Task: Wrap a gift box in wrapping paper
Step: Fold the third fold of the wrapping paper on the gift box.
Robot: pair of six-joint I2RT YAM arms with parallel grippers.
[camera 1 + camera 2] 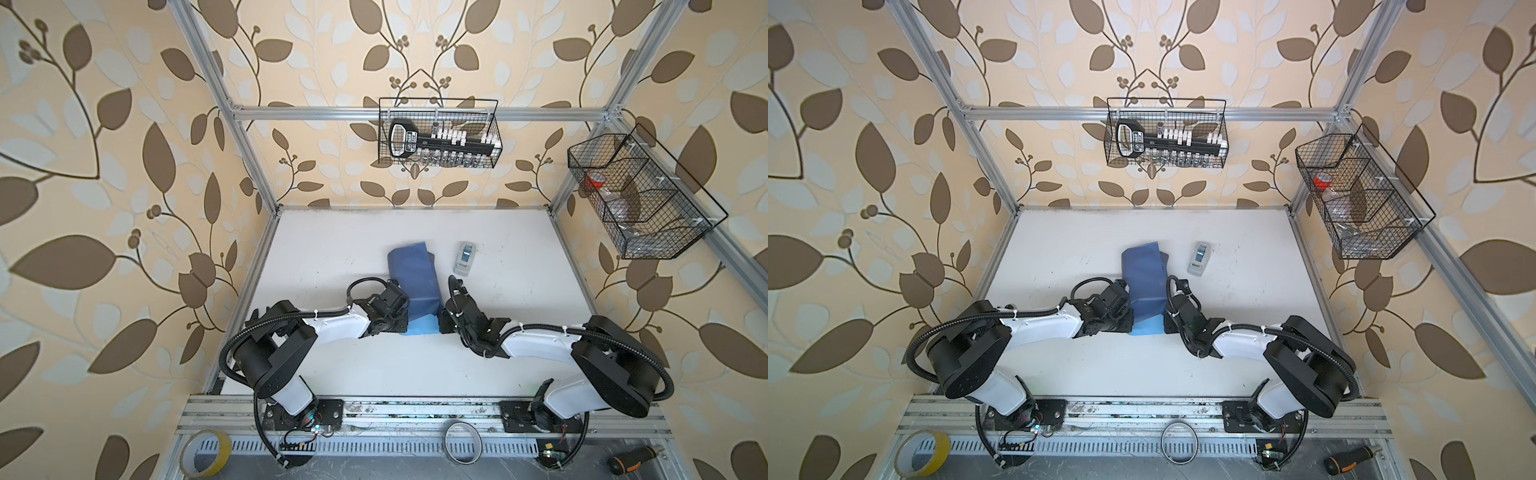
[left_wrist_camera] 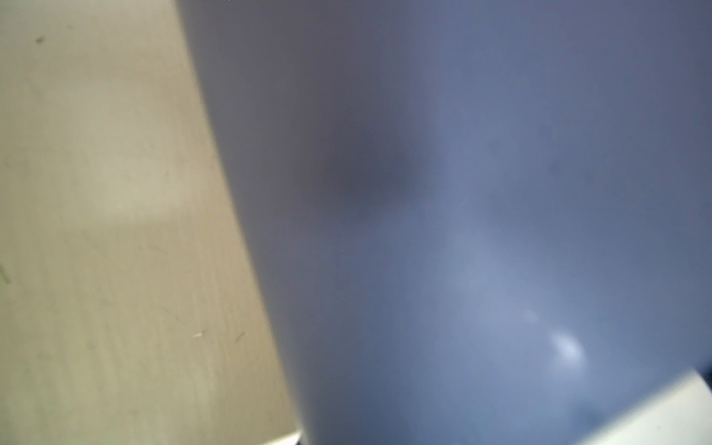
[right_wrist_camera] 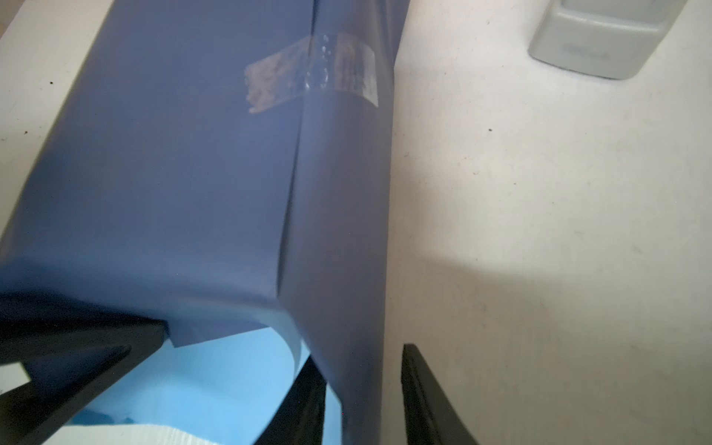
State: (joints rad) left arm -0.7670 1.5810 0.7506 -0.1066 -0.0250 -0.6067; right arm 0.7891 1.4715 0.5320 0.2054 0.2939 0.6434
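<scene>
Nearest: my left gripper, closed at the wrapping paper's open end, hold unconfirmed. My right gripper straddles its side wall, jaws parted. Its long axis runs ahead, both arms equally near; gift box unseen, presumably inside.

The wrapping paper is slate blue outside, sky blue inside, the tape dispenser grey-white.
</scene>
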